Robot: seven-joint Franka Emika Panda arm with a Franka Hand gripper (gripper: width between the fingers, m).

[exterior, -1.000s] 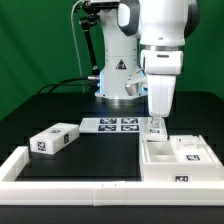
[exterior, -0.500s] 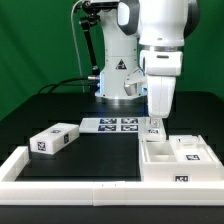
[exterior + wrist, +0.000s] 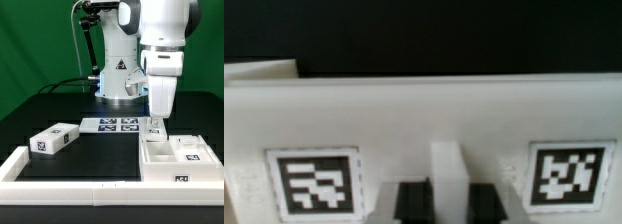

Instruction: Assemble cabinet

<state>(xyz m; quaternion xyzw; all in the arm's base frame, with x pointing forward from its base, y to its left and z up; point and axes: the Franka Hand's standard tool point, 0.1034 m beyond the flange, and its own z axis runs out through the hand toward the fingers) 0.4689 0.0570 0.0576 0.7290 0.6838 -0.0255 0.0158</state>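
The cabinet's square white shell (image 3: pixel 172 162) lies at the exterior view's right, with a smaller white box part (image 3: pixel 192 150) inside it. Another tagged white box part (image 3: pixel 54 140) lies at the left. My gripper (image 3: pixel 155 124) points straight down at the shell's far left corner. In the wrist view a white wall (image 3: pixel 420 115) with two square tags fills the lower two thirds of the frame. A narrow white rib (image 3: pixel 446 165) on that wall stands between my two dark fingers (image 3: pixel 409 205). The gripper (image 3: pixel 446 203) is shut on this rib.
The marker board (image 3: pixel 112 125) lies flat behind the parts, in front of the robot's base. A low white border frame (image 3: pixel 70 180) runs along the front and left of the black table. A green backdrop stands behind.
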